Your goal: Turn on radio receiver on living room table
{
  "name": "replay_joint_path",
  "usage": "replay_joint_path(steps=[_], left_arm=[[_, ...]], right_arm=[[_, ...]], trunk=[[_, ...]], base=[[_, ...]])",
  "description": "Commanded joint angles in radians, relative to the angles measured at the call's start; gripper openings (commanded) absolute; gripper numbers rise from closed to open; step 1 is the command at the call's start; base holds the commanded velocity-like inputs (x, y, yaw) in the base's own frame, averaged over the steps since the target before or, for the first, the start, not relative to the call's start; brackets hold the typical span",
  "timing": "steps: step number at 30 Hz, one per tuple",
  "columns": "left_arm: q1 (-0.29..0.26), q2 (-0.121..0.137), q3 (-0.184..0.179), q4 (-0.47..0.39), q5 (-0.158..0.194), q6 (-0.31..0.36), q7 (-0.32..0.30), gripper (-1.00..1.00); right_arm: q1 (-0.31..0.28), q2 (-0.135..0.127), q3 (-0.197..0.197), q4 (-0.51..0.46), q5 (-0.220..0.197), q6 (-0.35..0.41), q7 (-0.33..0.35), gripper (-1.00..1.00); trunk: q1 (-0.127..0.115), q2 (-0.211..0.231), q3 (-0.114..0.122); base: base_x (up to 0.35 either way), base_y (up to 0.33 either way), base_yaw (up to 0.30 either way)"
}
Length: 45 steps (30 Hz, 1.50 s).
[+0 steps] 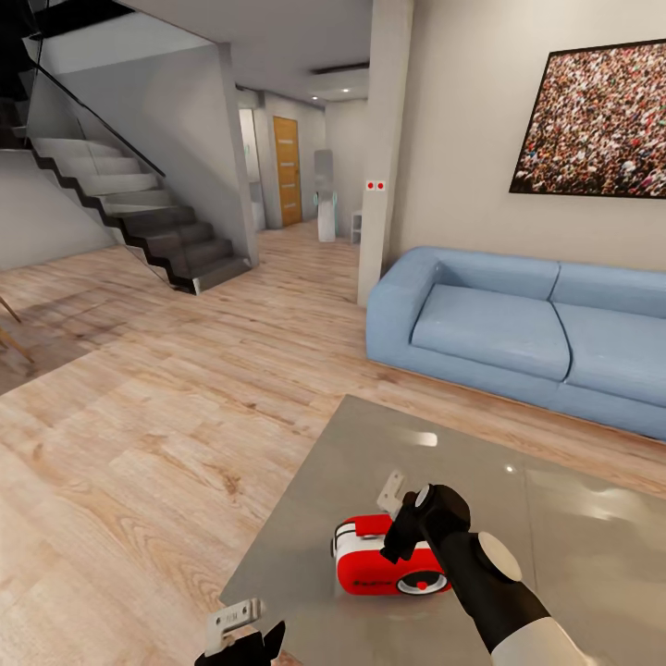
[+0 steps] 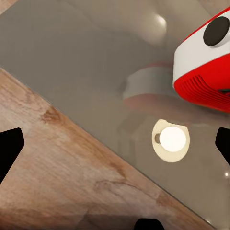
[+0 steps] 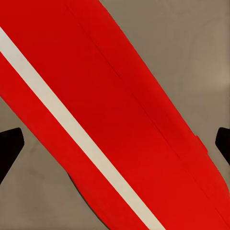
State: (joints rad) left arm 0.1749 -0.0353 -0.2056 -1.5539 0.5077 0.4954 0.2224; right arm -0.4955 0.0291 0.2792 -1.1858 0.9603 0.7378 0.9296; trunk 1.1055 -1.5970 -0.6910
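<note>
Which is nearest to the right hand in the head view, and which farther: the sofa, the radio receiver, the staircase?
1. Radio receiver, directly under the right hand, on the table.
2. Sofa, beyond the table, right.
3. Staircase, far left.

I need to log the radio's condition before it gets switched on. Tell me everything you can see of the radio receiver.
The radio receiver is small, glossy red, plastic-looking, with rounded corners, white side trim and a round white-ringed dial on its face. The left wrist view shows a ribbed red grille and a dark round spot on a white panel. It rests on the glossy grey-beige table, near its left edge, mirrored in the top. The right end effector hangs directly over it; contact cannot be told. The right wrist view shows red surface with a white stripe.
</note>
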Motion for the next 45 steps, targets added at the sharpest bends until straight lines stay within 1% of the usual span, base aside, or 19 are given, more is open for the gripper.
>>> replay_joint_path(steps=[1, 45], left_arm=[[0.000, 0.000, 0.000, 0.000, 0.000, 0.000, 0.000, 1.00], [0.000, 0.000, -0.002, 0.000, 0.002, 0.003, 0.000, 1.00]], right_arm=[[0.000, 0.000, 0.000, 0.000, 0.000, 0.000, 0.000, 1.00], [0.000, 0.000, 0.000, 0.000, 0.002, 0.003, 0.000, 1.00]], trunk=[[0.000, 0.000, 0.000], [0.000, 0.000, 0.000]], base=[[0.000, 0.000, 0.000], [0.000, 0.000, 0.000]])
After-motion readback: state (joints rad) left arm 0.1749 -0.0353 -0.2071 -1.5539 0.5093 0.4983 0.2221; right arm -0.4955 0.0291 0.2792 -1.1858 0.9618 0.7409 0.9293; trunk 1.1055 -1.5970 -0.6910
